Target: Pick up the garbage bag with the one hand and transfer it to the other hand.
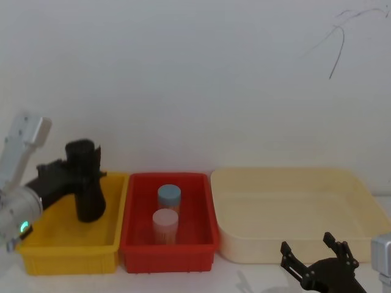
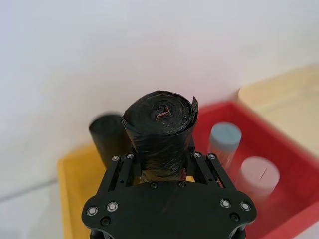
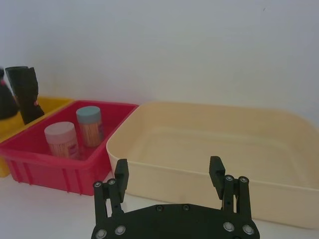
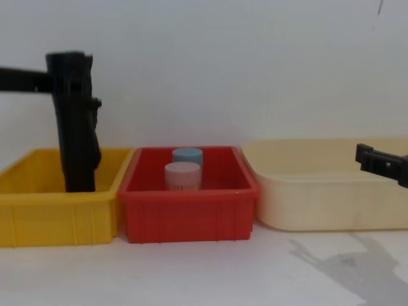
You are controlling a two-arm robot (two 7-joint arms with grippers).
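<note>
My left gripper (image 1: 78, 173), on the arm with the green ring, is shut on the garbage bag (image 1: 80, 157), a tight black roll held upright over the yellow bin (image 1: 67, 244). In the left wrist view the fingers (image 2: 121, 167) clamp the roll's sides, and the garbage bag's (image 2: 160, 127) coiled end faces the camera with a small loose flap. From the chest, the garbage bag (image 4: 69, 89) stands tall above the bin, with the left gripper (image 4: 81, 95) reaching in from the left. Its lower end is hidden. My right gripper (image 1: 314, 251) stays open low at the front right, in front of the cream tub.
A second black roll (image 2: 105, 137) stands in the yellow bin (image 4: 57, 210) right beside the held one. The red bin (image 1: 168, 244) holds two capped jars, blue (image 1: 169, 196) and pale pink (image 1: 165, 223). A large cream tub (image 1: 293, 244) sits on the right. The wall is close behind.
</note>
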